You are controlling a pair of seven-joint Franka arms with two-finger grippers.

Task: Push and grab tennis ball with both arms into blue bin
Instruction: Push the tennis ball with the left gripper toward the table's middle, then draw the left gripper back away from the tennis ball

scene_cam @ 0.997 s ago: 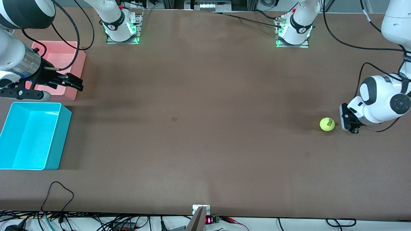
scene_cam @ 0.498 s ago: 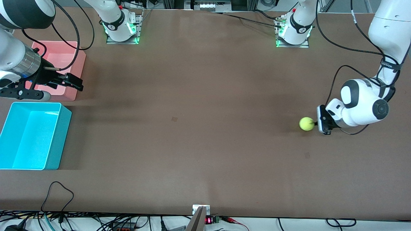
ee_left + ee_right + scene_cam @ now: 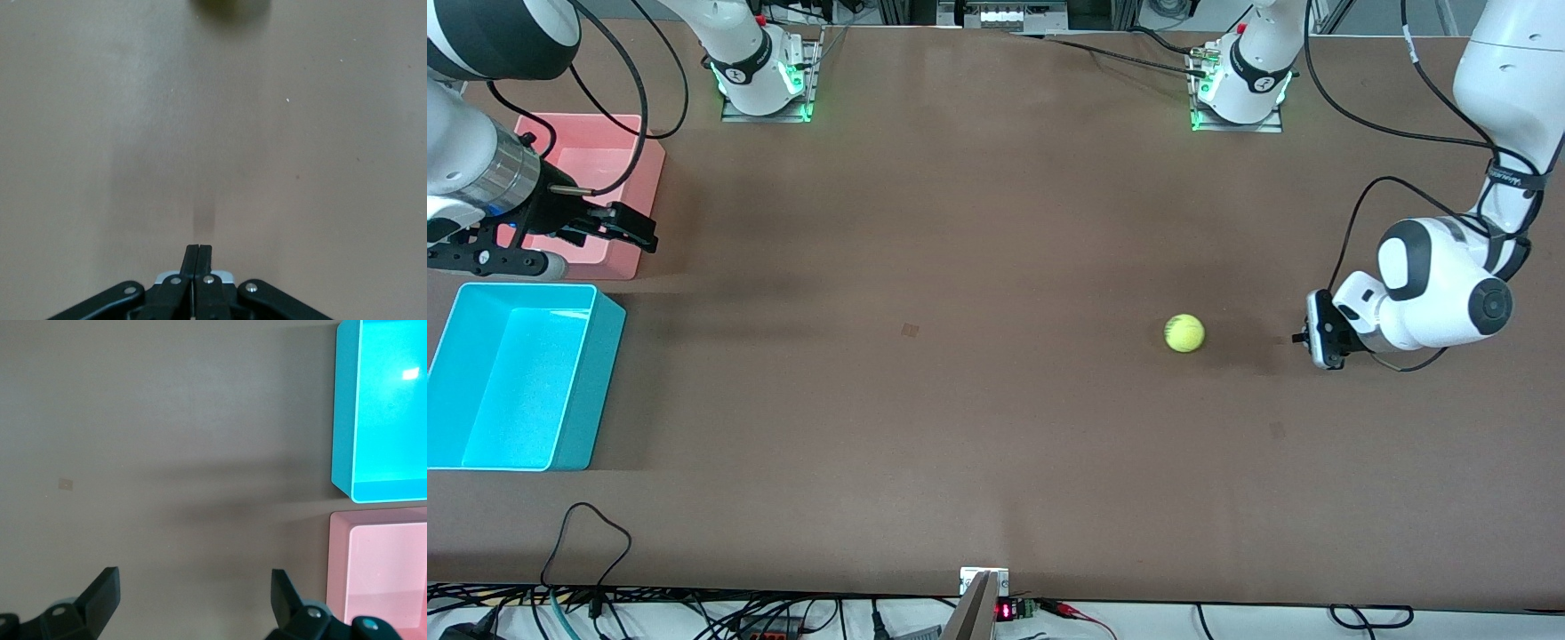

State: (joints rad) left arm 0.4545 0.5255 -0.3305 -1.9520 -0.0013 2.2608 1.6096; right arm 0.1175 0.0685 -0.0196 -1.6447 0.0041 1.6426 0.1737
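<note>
Front view: tennis ball [image 3: 1184, 333] alone on table [image 3: 996, 427], apart from left gripper [image 3: 1302, 337]; blue bin [image 3: 516, 378] at right arm's end.
Left wrist view: fingers [image 3: 198, 257] pressed together.
Right wrist view: right gripper [image 3: 193, 597] spread, empty, waiting.

We see the ball [image 3: 1184, 333] on the table [image 3: 996, 462], toward the left arm's end. The blue bin [image 3: 578, 449] lies at the right arm's end, nearer the camera than the pink bin [image 3: 627, 258] beside it.
</note>
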